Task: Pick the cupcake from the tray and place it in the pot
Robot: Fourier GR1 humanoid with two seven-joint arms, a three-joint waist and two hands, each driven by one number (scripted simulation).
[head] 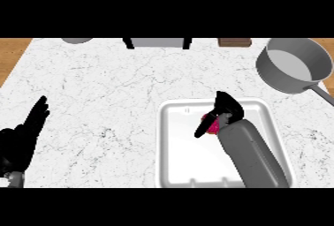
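Note:
A white tray [176,145] lies on the marble counter at centre right. My right hand [225,110] is over the tray, its fingers and thumb curled round a small pink cupcake [212,126], of which only a sliver shows beside the palm. I cannot tell whether the cupcake still rests on the tray. A grey pot [294,66] with a long handle stands at the upper right, well beyond the hand. My left hand [23,137] rests open at the left edge, fingers pointing up.
Along the counter's back edge are a grey round object [77,40], a grey box with black sides [157,43] and a dark brown block [235,42]. Wooden floor shows past the counter's left and right edges.

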